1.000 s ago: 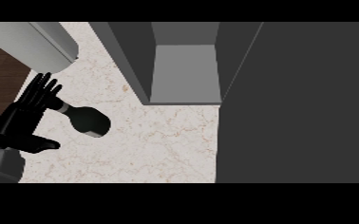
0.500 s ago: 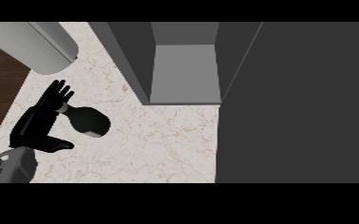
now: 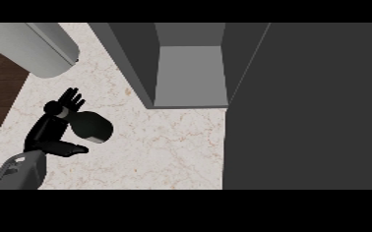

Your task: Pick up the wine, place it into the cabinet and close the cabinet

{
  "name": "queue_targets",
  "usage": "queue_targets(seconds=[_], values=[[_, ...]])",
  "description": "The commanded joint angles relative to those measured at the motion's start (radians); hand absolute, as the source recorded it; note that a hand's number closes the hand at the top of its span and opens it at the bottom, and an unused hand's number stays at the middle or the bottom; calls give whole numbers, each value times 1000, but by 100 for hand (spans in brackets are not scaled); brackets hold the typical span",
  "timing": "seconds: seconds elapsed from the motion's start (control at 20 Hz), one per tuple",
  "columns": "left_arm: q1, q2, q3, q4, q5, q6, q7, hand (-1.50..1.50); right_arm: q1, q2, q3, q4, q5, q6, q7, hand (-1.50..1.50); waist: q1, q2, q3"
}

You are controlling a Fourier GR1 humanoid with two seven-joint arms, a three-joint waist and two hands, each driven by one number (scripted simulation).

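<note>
At near left on the counter (image 3: 167,147), left hand (image 3: 51,128) open, fingers straight, thumb spread, set against the dark wine (image 3: 93,127); cabinet (image 3: 190,73) stands open beyond.

Pale, marble-like counter (image 3: 167,147) with faint reddish veins, smooth and matt. Flat matt grey cabinet (image 3: 189,73) panels. Dark, slightly glossy wine bottle (image 3: 93,127). Matt black left hand (image 3: 51,128). Smooth pale-grey cylinder (image 3: 40,49) at the far left corner.

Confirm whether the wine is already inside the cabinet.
No: the wine stands on the counter beside the left hand, left of the open cabinet.
</note>
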Motion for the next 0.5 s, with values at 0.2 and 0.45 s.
queue_targets(seconds=[0.2, 0.45], values=[[-33, -9, -20, 144, -50, -30, -181, -150, 24, 5, 21, -46, 18, 3, 8, -150, -3, 1, 0], [-65, -10, 0, 197, -29, -49, -175, -150, 59, 15, 28, -77, 11, 0, 6, -150, -11, 2, -1]])
